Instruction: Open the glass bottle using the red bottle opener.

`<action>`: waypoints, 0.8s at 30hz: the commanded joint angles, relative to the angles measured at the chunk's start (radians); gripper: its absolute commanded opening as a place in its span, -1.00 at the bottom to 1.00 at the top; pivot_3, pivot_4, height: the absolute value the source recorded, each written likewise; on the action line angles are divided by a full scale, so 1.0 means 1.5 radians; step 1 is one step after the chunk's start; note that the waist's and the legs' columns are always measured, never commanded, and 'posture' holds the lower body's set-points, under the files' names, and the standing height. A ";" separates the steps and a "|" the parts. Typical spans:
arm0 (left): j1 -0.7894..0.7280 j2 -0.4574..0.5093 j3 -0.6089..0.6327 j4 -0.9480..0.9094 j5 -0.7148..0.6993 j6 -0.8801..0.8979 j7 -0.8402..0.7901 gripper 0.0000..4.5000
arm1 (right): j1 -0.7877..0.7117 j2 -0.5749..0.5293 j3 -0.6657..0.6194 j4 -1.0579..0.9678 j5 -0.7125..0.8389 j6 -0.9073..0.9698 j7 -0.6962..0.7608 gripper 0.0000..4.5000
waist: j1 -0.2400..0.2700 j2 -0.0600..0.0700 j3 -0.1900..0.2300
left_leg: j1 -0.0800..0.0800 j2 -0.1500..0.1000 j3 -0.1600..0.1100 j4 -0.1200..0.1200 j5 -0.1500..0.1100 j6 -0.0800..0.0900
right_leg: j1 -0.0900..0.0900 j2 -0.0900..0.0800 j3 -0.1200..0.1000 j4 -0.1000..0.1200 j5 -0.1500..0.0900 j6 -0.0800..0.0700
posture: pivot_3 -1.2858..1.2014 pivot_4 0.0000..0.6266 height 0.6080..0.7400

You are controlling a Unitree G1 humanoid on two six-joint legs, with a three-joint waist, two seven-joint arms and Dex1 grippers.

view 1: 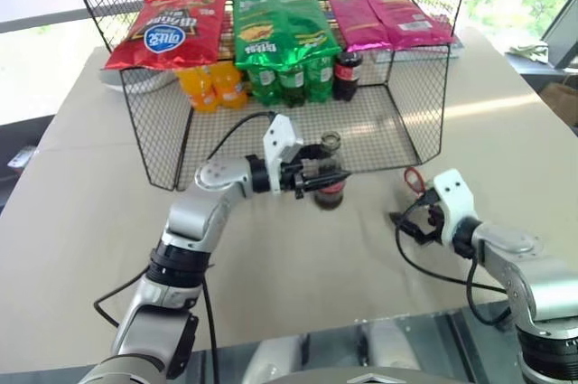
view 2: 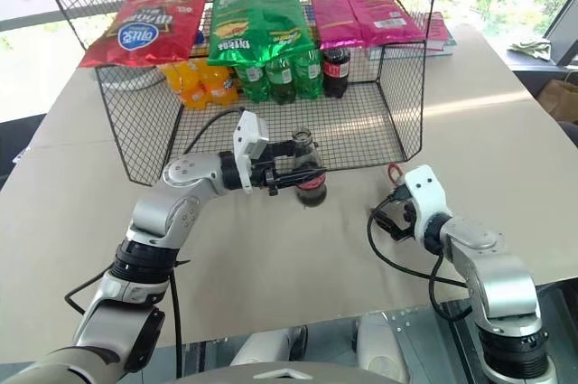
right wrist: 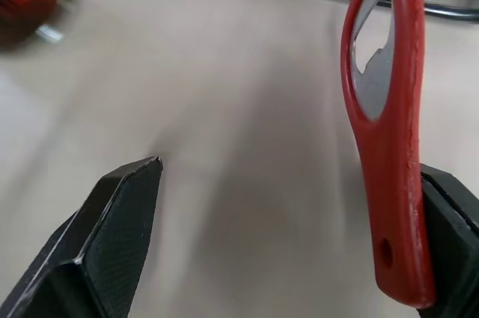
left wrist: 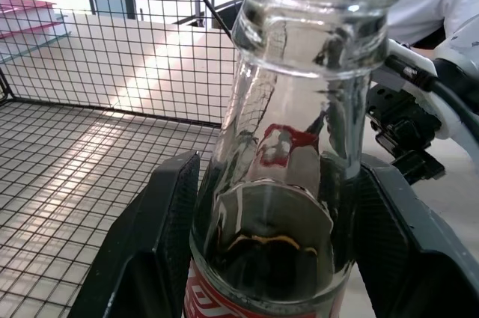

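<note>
Left gripper (view 1: pixel 318 178): was clamped round the glass bottle (view 1: pixel 330 187), one black finger (left wrist: pixel 153 247) on each side of it, holding it upright on the table (view 1: pixel 81 221) just in front of the wire rack (view 1: pixel 163 145).

Bottle: mouth looked bare from the wrist camera, no cap on it that I could see, dark cola still inside. So I'd say the actual opening was pretty much done.

Right gripper (right wrist: pixel 284 239): jaws were spread wide apart. The red bottle opener (right wrist: pixel 389 138) leaned against one finger (right wrist: pixel 449 251) only, the other finger (right wrist: pixel 112 236) well clear, so not really gripped. Looked like it was being let go, low over the table to the right of the bottle.

What was left: guessing just setting the opener down properly and letting go of the bottle.

Snack bags on top of the rack: three, a red bag (view 1: pixel 167 27), a green bag (view 1: pixel 284 27), a pink bag (view 1: pixel 388 18).

Drinks under the bags: orange bottles (view 1: pixel 212 86), green bottles (view 1: pixel 293 81), one dark bottle with a red label (view 1: pixel 348 72). Couldn't count the orange and green ones for sure, too bunched up.

Openers: one. Glass bottles: one.
</note>
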 commanded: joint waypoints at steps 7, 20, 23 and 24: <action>-0.003 0.004 0.007 -0.017 0.003 -0.011 0.003 0.01 | -0.009 0.049 -0.019 -0.030 0.066 0.003 -0.019 0.99 | 0.001 0.000 0.000 | 0.000 0.000 0.000 0.000 0.000 0.000 | 0.000 0.000 0.000 0.000 0.000 0.000 | 0.03 -0.52 1.00; 0.003 0.010 0.016 -0.037 -0.023 0.013 -0.005 0.47 | -0.015 0.077 -0.063 -0.036 0.121 -0.048 -0.043 1.00 | 0.001 0.000 0.000 | 0.000 0.000 0.000 0.000 0.000 0.000 | 0.000 0.000 0.000 0.000 0.000 0.000 | 0.03 -0.52 1.00; 0.006 0.016 0.020 -0.047 -0.030 0.018 -0.006 0.99 | -0.017 0.074 -0.064 -0.038 0.131 -0.058 -0.045 1.00 | 0.001 0.000 0.000 | 0.000 0.000 0.000 0.000 0.000 0.000 | 0.000 0.000 0.000 0.000 0.000 0.000 | 0.03 -0.52 1.00; 0.009 0.018 0.026 -0.052 -0.035 0.020 -0.005 0.99 | -0.020 0.072 -0.066 -0.039 0.135 -0.064 -0.044 1.00 | 0.001 0.000 0.000 | 0.000 0.000 0.000 0.000 0.000 0.000 | 0.000 0.000 0.000 0.000 0.000 0.000 | 0.03 -0.52 1.00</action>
